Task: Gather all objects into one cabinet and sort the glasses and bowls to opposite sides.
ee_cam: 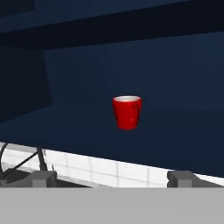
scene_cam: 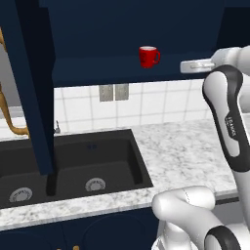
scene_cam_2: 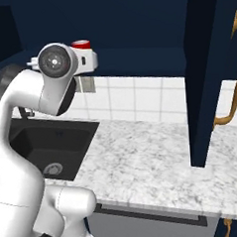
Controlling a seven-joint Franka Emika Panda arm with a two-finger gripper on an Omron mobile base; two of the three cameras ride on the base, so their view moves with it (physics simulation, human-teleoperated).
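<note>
The red mug [scene_cam: 148, 56] stands upright on the shelf of the open navy wall cabinet [scene_cam: 97, 73], around the middle of the shelf's depth, handle to its right in the left base view. The gripper [ee_cam: 112, 178], level with the shelf and apart from the mug, is spread wide and holds nothing.

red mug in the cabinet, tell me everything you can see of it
The red mug is small, glossy and looks ceramic, with a pale inside at the rim. It tapers a little toward its base and has a side handle, on the right in the left base view. It stands upright and alone on the dark navy shelf of the open upper cabinet, above the counter beside the sink. Nothing touches it but the shelf. The open claw faces it from a distance.
</note>
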